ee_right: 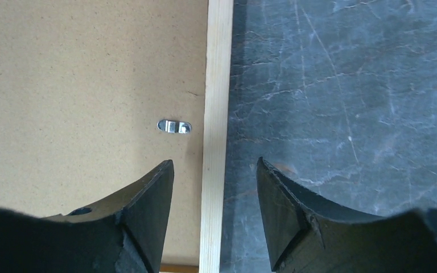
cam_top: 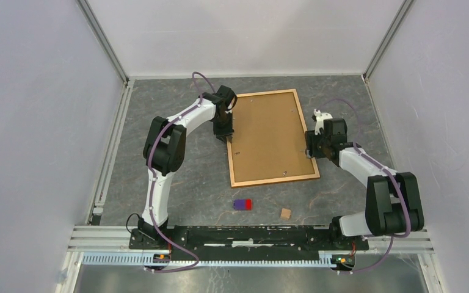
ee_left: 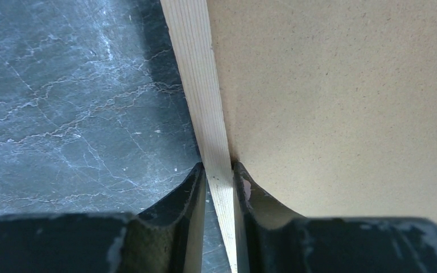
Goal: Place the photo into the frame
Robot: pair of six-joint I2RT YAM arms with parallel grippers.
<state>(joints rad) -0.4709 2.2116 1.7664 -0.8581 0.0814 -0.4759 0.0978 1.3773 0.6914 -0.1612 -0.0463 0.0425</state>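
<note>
Black fingers (ee_left: 173, 205) of the left gripper (ee_left: 219, 170) are clenched on the frame (ee_left: 201, 85). One tip presses the outer edge of the pale wooden rail and the other presses its inner edge, where the rail meets the brown backing board (cam_top: 269, 137). From above, this grip sits on the frame's 9 o'clock side, a little above the middle of that long rail. The right gripper (ee_right: 215, 170) stands released astride the opposite rail at 3 o'clock. One finger hangs over the backing board and the other over the table (cam_top: 342, 97), and there is a clear gap between each tip and the wood. Just past the inner finger, toward 12 o'clock in the right wrist view, a small metal tab (ee_right: 174, 126) lies flat on the board close beside the rail. The frame lies face down at the middle of the grey marbled table, its long sides running roughly from 12 to 6 o'clock and tilted slightly anticlockwise. The backing board fills the opening inside the narrow orange-brown moulding, and whether a print lies under it cannot be told from these views. Toward 6 o'clock from the frame, apart from it and nearer the arm bases, rest a small purple and red block (cam_top: 242, 204) and a small wooden cube (cam_top: 286, 213). The cube is at the block's 4 o'clock. Plain pale walls close the table in on three sides.
</note>
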